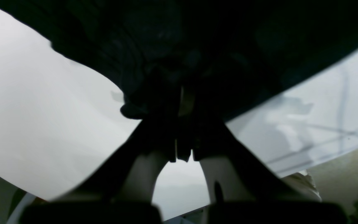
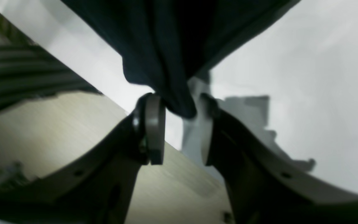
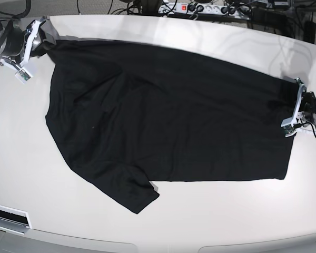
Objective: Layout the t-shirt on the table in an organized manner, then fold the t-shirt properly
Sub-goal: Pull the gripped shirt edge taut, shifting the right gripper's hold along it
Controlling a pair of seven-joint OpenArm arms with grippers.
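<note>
The black t-shirt [image 3: 163, 121] lies spread out across the middle of the big white table [image 3: 210, 221]. One short sleeve sticks out toward the near edge. The rest of the cloth reaches from the far left corner over to the right side.

My right gripper [image 2: 182, 124] is at the far left corner of the table. Its fingers [image 2: 154, 127] stand a bit apart, and a bunched corner of the shirt hangs down between them. The cloth touches the left finger. I cannot tell if the other finger touches it too.

My left gripper [image 1: 182, 137] is at the right side of the table. Its jaws are pressed together on the edge of the shirt there. That view is very dark, so the cloth and my fingers run together in one black shape.

Other things sit around the table. A power strip [image 3: 210, 8] with black cables [image 3: 121, 6] lies past the far edge. A pale beige floor [image 2: 57, 130] shows below my right gripper. A white slotted piece [image 3: 8, 216] sits at the near left corner and is cut off by the edge of the picture. Nothing lies on top of the shirt.

Both wrist views are blurry. I cannot find the small label on the shirt.
</note>
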